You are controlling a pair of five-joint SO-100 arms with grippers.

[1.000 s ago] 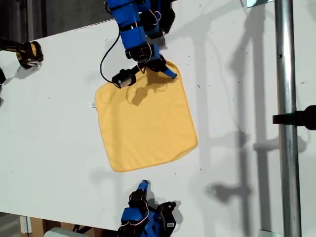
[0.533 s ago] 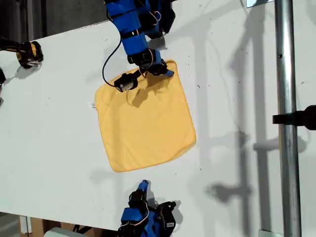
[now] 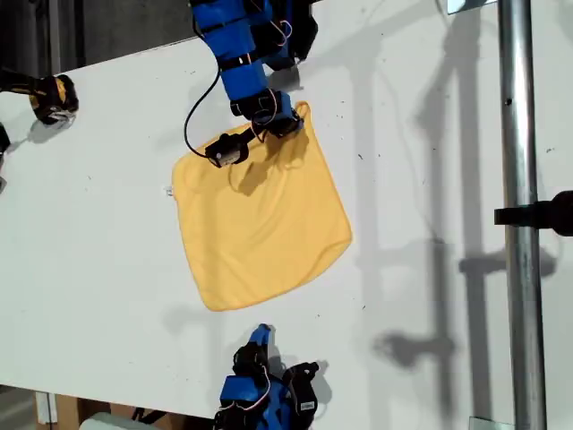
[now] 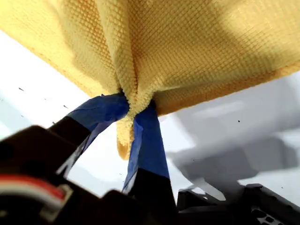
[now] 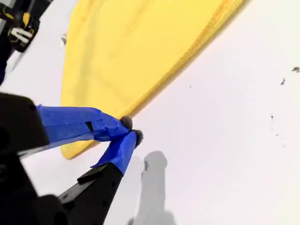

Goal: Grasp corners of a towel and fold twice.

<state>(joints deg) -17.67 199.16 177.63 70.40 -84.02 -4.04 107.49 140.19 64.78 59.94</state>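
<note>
The yellow-orange towel (image 3: 260, 224) lies mostly flat in the middle of the white table (image 3: 107, 233). My first gripper (image 3: 294, 121) is shut on the towel's far corner (image 3: 302, 115), on the exterior view's right, and that corner is lifted and bunched. In the first wrist view the blue-taped fingers (image 4: 145, 140) pinch the gathered cloth (image 4: 136, 101), which hangs from them. My second gripper (image 3: 260, 337) rests at the table's near edge, just short of the towel's near hem. In the second wrist view this gripper (image 5: 130, 131) is shut with nothing in it, beside the towel's edge (image 5: 140, 61).
A vertical metal pole (image 3: 521, 215) with a black clamp (image 3: 546, 213) stands at the exterior view's right. A black and yellow object (image 3: 49, 97) lies at the far corner on that view's left. A black cable (image 3: 199, 98) loops from the first arm.
My first gripper has closed on the far corner and pulled it up and slightly toward the exterior view's left; the towel's edge on that view's right has drawn inward. The second arm has not moved.
</note>
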